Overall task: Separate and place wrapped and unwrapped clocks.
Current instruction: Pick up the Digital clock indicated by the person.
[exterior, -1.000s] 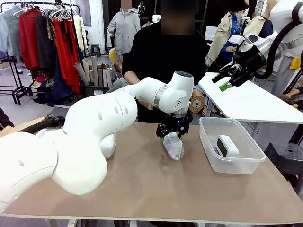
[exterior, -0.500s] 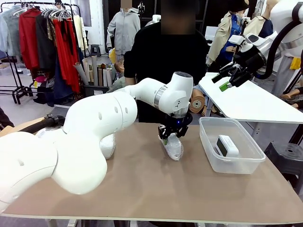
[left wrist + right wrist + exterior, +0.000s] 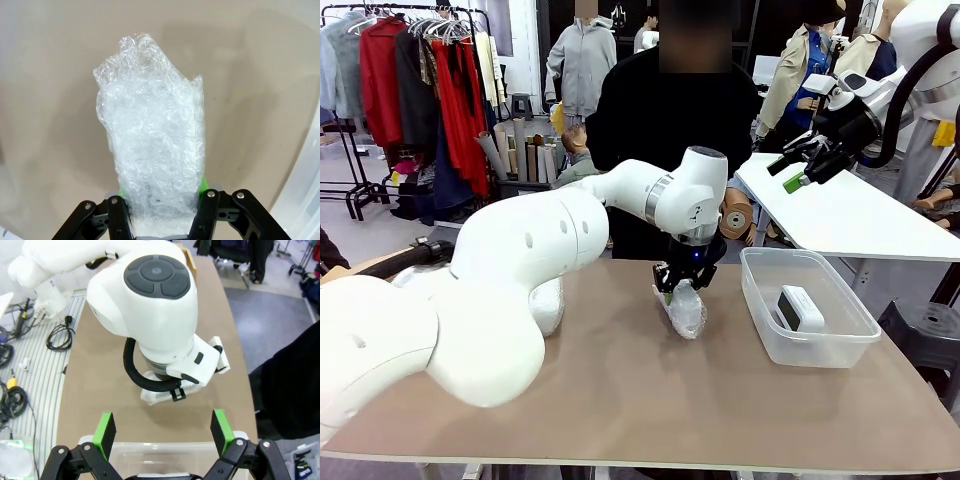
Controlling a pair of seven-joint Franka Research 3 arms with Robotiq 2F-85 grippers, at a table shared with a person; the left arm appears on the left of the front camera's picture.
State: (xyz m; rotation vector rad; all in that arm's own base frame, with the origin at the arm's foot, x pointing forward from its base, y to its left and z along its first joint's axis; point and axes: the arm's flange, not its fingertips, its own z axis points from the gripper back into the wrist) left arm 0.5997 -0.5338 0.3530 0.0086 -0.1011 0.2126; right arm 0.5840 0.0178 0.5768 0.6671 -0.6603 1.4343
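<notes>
Since a second ago the left gripper (image 3: 673,288) has clamped one end of the mid-table bundle (image 3: 687,312). The right gripper (image 3: 792,174) hangs high with jaws spread, above the bin (image 3: 760,322) holding the bare clock (image 3: 798,307). The pads bite soft wrap near an end, so on lifting the bundle could droop, twist or slip out, and the arm's elbow might knock the second bundle (image 3: 548,308).

Crinkly glossy bubble-wrap bundle (image 3: 152,140), matt tan tabletop (image 3: 650,400), clear plastic bin (image 3: 815,350)
</notes>
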